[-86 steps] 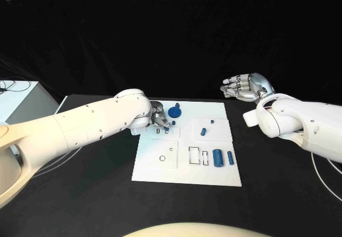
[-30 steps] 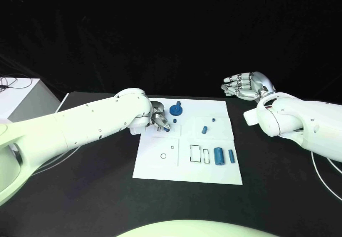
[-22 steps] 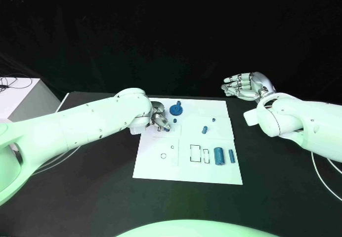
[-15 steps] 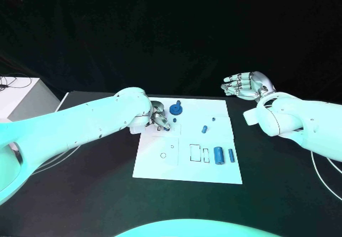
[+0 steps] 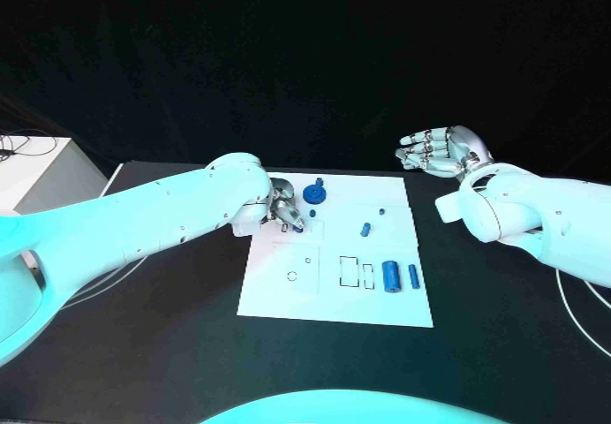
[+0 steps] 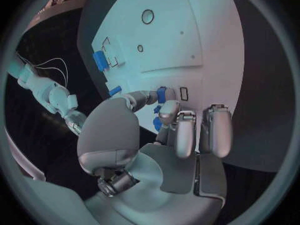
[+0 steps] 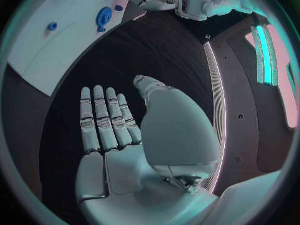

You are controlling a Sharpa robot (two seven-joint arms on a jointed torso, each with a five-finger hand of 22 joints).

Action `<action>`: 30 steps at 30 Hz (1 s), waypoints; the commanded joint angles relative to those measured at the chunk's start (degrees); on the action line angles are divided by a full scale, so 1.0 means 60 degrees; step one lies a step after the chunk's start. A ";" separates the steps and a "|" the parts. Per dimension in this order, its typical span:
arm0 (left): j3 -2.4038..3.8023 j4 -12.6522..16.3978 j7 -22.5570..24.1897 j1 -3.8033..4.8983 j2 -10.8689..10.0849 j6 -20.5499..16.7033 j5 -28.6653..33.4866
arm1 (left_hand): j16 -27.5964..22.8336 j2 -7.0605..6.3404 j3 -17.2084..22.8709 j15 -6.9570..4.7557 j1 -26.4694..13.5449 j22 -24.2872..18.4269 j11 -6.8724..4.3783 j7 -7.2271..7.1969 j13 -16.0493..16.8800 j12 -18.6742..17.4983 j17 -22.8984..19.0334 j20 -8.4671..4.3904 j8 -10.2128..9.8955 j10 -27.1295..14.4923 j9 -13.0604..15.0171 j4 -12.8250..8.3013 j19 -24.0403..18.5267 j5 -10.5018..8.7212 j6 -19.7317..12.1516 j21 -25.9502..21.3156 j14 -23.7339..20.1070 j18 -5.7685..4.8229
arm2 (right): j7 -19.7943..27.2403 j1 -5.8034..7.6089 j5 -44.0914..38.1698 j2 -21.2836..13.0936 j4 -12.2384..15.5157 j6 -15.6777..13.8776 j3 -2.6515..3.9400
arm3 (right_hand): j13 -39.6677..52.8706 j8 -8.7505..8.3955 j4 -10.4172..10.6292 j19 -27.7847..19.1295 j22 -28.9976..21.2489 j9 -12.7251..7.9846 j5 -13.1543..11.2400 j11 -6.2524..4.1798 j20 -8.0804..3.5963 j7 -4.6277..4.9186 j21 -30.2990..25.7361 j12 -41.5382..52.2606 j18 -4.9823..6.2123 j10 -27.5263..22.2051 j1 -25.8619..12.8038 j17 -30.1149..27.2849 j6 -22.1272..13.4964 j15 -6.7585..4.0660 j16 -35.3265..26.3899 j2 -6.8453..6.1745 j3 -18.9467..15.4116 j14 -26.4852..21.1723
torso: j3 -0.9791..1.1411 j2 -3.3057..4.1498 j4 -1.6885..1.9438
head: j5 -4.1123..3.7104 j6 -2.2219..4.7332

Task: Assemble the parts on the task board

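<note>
The white task board (image 5: pixel 334 300) lies in the middle of the black table. My left hand (image 5: pixel 282 212) hovers low over the board's far left corner and pinches a small blue part (image 6: pixel 161 94) between thumb and a fingertip, right beside a small rectangular slot (image 6: pixel 184 93). A blue gear (image 5: pixel 314 194) stands just behind that hand. Two small blue pieces (image 5: pixel 365 230) lie mid-board, and a blue cylinder (image 5: pixel 391 276) with a thinner one (image 5: pixel 412 276) lies towards the right edge. My right hand (image 5: pixel 437 152) is raised off the board at the back right, holding nothing, with its fingers (image 7: pixel 103 117) straight.
Empty outlined recesses (image 5: pixel 346 271) and a small round hole (image 5: pixel 291 276) mark the board's near half. A white box (image 5: pixel 32 172) with cables stands at the table's far left. Bare black table surrounds the board on all sides.
</note>
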 commanded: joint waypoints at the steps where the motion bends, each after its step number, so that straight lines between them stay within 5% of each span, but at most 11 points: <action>1: -0.0016 -0.0060 -0.0026 -0.0022 0.0049 0.0366 -0.0016 | 0.0032 0.0035 0.1945 -0.0086 0.0038 0.0280 -0.0004 -0.0122 -0.0013 0.0026 0.2515 -0.0006 0.0000 0.0051 0.0002 -0.2003 0.0045 0.0050 0.0204 0.0042 0.1010 -0.0076 | 0.0134 -0.0002 -0.0018 -0.0002 0.0030 0.0050 0.0004 | -0.0009 -0.0057 -0.0028 -0.0073 -0.0008 -0.0011 0.0059 0.0042 -0.0006 0.0469 -0.0065 -0.0060 0.0100 0.0015 -0.0044 -0.0008 0.0053 0.0053 -0.0054 0.0071 -0.0020 0.0021 | 0.0005 0.0008 -0.0006 | 0.0002 -0.0020; 30: -0.0036 -0.0742 -0.0074 -0.0038 0.0665 0.0504 -0.0030 | 0.0032 0.0084 0.1861 -0.0088 0.0000 0.0310 0.0000 -0.0117 -0.0022 0.0011 0.2515 -0.0013 -0.0055 0.0086 -0.0013 -0.1957 0.0064 -0.0015 0.0213 0.0049 0.1010 -0.0083 | 0.0100 0.0003 -0.0018 -0.0040 0.0211 0.0111 0.0005 | -0.0010 -0.0106 -0.0047 -0.0125 -0.0085 -0.0030 0.0061 0.0060 0.0005 0.0485 -0.0056 -0.0129 0.0098 0.0002 -0.0055 -0.0080 0.0041 0.0072 -0.0071 0.0071 -0.0052 -0.0023 | -0.0002 -0.0001 -0.0008 | -0.0076 -0.0061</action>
